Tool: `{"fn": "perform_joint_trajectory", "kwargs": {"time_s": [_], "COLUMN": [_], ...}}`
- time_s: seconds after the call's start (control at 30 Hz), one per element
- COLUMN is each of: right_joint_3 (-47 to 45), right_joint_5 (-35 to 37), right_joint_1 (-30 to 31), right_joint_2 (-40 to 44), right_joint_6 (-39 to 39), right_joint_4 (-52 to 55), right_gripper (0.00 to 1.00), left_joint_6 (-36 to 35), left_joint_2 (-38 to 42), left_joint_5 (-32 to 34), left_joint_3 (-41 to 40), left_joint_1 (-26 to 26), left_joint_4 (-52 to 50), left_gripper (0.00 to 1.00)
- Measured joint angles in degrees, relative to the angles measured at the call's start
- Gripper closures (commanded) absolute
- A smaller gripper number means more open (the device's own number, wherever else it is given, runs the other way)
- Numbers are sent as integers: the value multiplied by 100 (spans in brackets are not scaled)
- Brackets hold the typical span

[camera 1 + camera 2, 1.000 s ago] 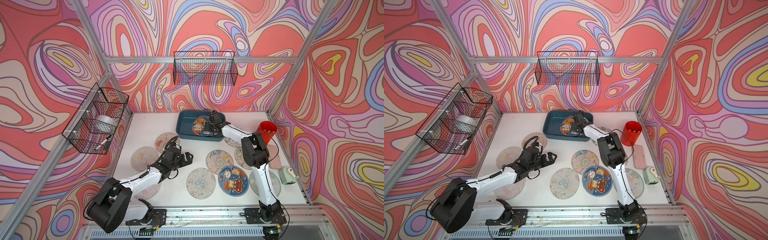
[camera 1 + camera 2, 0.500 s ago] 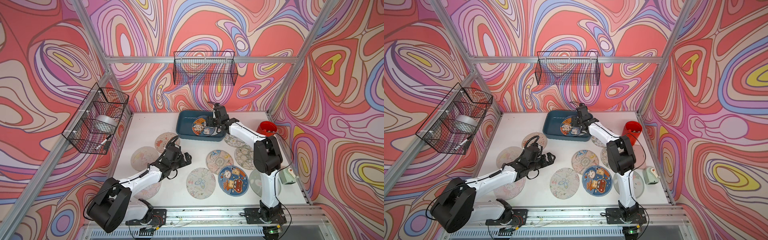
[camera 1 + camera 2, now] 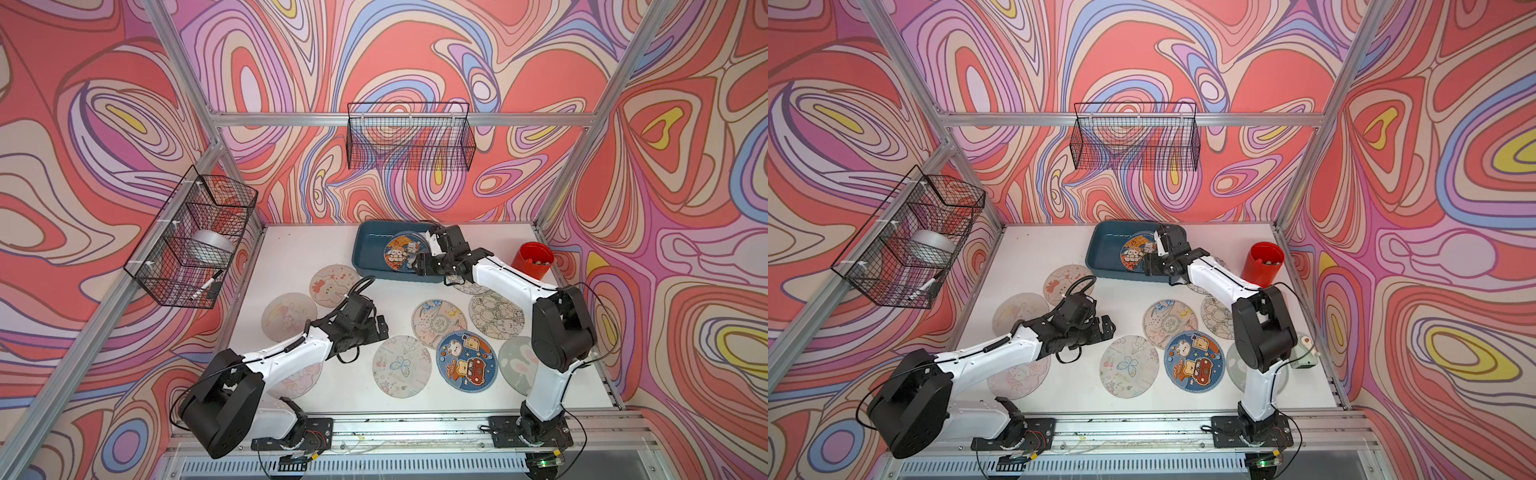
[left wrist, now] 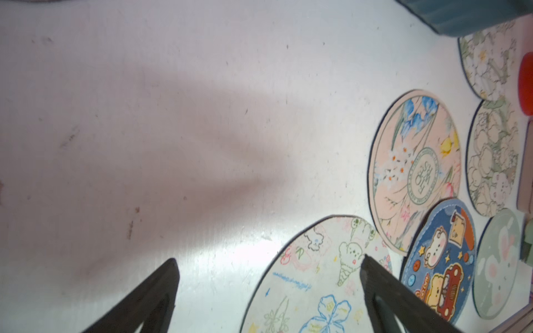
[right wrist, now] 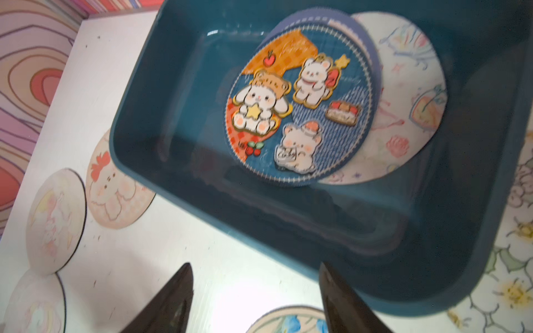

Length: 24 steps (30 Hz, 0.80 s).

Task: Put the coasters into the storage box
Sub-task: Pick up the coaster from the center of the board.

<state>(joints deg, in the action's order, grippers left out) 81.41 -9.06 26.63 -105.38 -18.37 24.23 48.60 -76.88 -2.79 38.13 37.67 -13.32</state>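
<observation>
Most coasters are lying on the bench: the right pincer is hovering wide and empty over the storage box, while the left pincer, also wide, is likely needing to descend onto the butterfly coaster.

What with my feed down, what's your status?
Left gripper, right gripper open, empty. Coasters stacked in box; more on table. Nothing blocking.

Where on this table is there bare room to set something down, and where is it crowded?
Free: the white table between the storage box, the back wall and the red-bow coaster; also the box's bare half. Crowded: between the box and the front rail, where coasters pack around the blue bear coaster.
</observation>
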Motion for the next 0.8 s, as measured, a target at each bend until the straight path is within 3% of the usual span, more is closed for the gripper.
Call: {"fn": "perform_joint_trajectory", "kwargs": {"time_s": [0.23, 0.47, 0.8], "right_joint_3": [-1047, -2114, -2562], "right_joint_5": [-348, -645, -1036], "right_joint_1": [472, 535, 730], "right_joint_2": [533, 1119, 1497], "right_joint_6": [-155, -468, -682], "right_joint_4": [269, 415, 413], "right_gripper": [31, 32, 43], "left_joint_6": [0, -37, 9], "left_joint_2": [155, 382, 393], "left_joint_5": [35, 48, 28], "left_joint_3": [0, -2, -2], "left_joint_1": [225, 367, 634], "left_joint_4": [-442, -629, -621], "left_gripper": [1, 1, 1]}}
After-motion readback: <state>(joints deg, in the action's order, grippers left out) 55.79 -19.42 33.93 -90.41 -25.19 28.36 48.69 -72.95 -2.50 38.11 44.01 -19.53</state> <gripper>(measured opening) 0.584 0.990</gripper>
